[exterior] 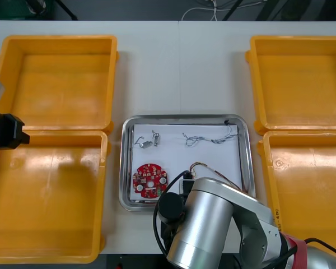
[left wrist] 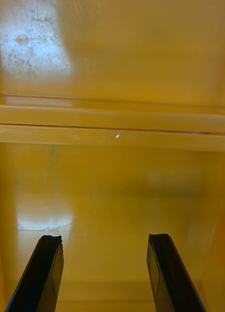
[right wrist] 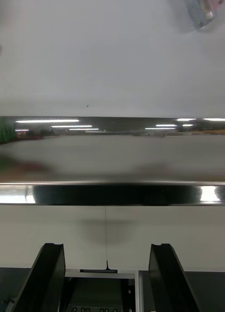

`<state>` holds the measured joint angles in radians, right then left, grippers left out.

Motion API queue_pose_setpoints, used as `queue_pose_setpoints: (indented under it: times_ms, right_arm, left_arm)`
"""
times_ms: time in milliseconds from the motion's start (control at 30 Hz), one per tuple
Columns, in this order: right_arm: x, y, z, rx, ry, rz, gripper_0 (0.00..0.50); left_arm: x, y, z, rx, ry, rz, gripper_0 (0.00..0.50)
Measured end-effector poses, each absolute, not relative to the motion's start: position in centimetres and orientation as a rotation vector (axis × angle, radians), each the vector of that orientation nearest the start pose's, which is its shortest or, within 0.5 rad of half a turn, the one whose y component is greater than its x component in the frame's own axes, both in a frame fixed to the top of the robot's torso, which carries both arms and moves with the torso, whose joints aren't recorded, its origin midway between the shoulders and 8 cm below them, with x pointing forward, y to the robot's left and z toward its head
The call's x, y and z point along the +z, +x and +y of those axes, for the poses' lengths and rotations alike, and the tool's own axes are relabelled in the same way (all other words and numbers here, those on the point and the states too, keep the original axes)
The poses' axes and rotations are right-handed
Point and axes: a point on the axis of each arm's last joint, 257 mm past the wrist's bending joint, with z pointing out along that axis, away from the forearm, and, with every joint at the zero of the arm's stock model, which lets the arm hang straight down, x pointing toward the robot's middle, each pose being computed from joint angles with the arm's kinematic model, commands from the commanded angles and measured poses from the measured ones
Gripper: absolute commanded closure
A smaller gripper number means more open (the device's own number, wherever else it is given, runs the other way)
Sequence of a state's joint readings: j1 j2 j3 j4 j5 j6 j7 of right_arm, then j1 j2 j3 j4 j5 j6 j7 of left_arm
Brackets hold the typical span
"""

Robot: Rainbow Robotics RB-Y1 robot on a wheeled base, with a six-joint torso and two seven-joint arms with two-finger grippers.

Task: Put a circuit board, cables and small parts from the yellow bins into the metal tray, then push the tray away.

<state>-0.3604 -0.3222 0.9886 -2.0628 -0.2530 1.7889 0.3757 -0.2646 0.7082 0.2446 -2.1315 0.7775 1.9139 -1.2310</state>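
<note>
Metal tray (exterior: pixel 185 118): polished metal rim, mirror-bright and throwing back strip lights in the right wrist view. Inside white, matt, paper-like.
Yellow bins (exterior: pixel 59 84): smooth plastic with a soft sheen. One floor marked, with bright, glossy patches of reflected light in the left wrist view.
Table (exterior: pixel 179 73): light, smooth, matt.
Circuit board (exterior: pixel 149 180): red, slightly glossy.
Right arm (exterior: pixel 204 224): silvery satin casing.
Left gripper (left wrist: pixel 105 239) and right gripper (right wrist: pixel 107 246): black, near-matt.

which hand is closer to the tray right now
Right. The right hand is open just short of the tray, at its near rim; the left hand hangs over the left bins, off to the side.
</note>
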Motion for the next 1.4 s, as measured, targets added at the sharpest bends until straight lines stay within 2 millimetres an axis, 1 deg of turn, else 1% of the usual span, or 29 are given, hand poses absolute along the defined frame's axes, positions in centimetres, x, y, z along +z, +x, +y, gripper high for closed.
queue_pose_setpoints:
  times_ms: [400, 767, 1200, 1400]
  right_arm:
    - [-36.1, 27.2, -3.0, 0.055, 0.031, 2.866, 0.0]
    - [-36.5, 26.8, -2.1, 0.074, 0.004, 2.866, 0.0]
    - [-36.5, 26.8, -2.1, 0.074, -0.002, 2.865, 0.0]
    - [-36.5, 27.3, -2.2, 0.061, -0.004, 2.859, 0.0]
  left_arm:
    - [-16.5, 40.1, 34.7, -0.044, -0.069, 2.661, 0.0]
    - [-16.5, 40.1, 34.7, -0.044, -0.069, 2.661, 0.0]
    - [-16.5, 40.1, 34.7, -0.044, -0.069, 2.661, 0.0]
    - [-16.5, 40.1, 34.7, -0.044, -0.069, 2.661, 0.0]
